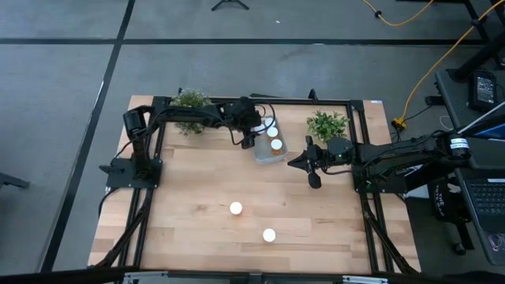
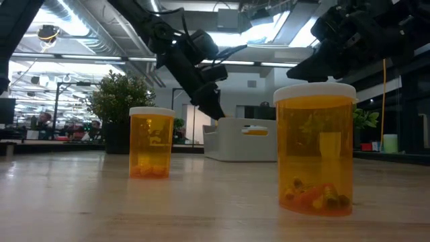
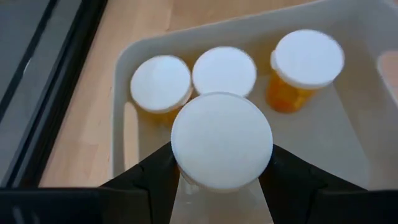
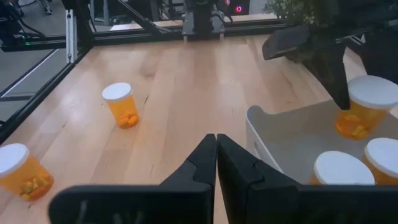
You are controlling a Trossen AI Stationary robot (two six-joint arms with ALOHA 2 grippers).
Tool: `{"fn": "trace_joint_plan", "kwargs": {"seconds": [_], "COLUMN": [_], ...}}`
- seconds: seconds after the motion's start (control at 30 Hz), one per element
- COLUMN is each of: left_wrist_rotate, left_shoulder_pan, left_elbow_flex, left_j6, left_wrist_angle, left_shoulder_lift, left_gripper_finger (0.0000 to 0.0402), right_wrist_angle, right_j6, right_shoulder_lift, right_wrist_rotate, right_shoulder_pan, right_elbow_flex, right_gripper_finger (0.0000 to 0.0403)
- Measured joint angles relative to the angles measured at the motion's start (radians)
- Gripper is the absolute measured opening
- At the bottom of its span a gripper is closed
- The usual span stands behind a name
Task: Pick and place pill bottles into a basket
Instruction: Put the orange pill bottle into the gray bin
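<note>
Left gripper clamps a pill bottle over the basket.

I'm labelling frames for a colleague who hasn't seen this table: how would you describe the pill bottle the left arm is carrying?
Find the pale tray at the table's far edge, between the two potted plants. The left gripper hangs over its end. The pill bottle is the one clamped between the gripper's fingers, raised above three bottles standing inside the tray; two more stand out on the open wood.
</note>
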Motion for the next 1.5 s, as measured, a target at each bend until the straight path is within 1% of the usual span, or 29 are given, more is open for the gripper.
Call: {"fn": "trace_joint_plan", "kwargs": {"seconds": [0.3,0.5,0.7,1.5], "left_wrist_rotate": [-0.001,-0.002,-0.047,-0.082], "left_shoulder_pan": [0.002,0.008,0.01,0.016], "left_elbow_flex": [-0.004,-0.045,-0.045,-0.045], "left_j6": [-0.001,-0.009,-0.011,-0.054], "left_wrist_angle": [0.009,0.079,0.104,0.094], "left_shoulder_lift": [0.001,0.0,0.0,0.002], "left_gripper_finger": [0.0191,0.0191,0.0191,0.0191], "right_wrist_angle": [0.001,0.002,0.003,0.004], "right_j6": [-0.001,-0.003,-0.007,-0.006], "right_shoulder_lift": [0.0,0.0,0.0,0.0], "right_wrist_rotate": [0.0,0.0,0.0,0.0], "right_shoulder_pan": [0.0,0.0,0.0,0.0], "right_elbow_flex": [0.0,0.0,0.0,0.0], "right_gripper_finger": [0.0018,0.0018,0.0018,0.0018]}}
